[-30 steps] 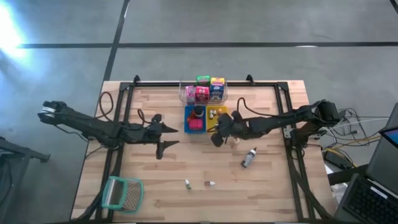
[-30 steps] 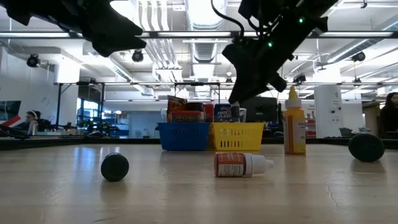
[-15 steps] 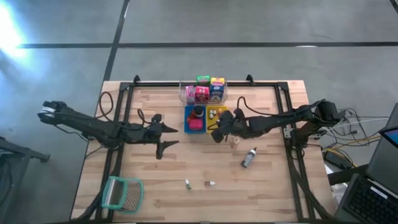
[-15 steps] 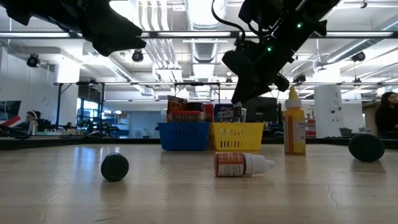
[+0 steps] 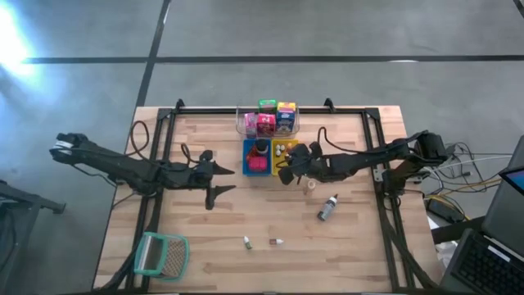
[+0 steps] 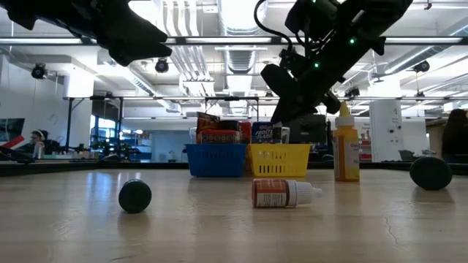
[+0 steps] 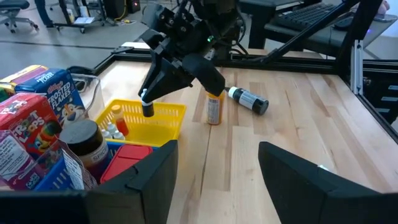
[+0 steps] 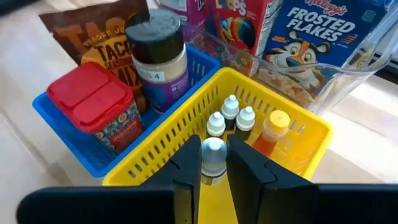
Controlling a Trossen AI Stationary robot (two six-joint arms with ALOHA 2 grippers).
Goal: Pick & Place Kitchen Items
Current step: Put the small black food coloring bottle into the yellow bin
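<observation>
Bottle pinched in right tool above yellow tray, seen only wrist-side; left tool gapes empty.

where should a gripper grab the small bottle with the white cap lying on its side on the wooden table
Grip the small bottle with the white cap across its labelled body, coming straight down from above. It lies flat on the wooden table, cap pointing sideways to the trays, with open space around it, so the fingers can drop on either side of the round body. The cap end is narrower and likelier to slip.
</observation>
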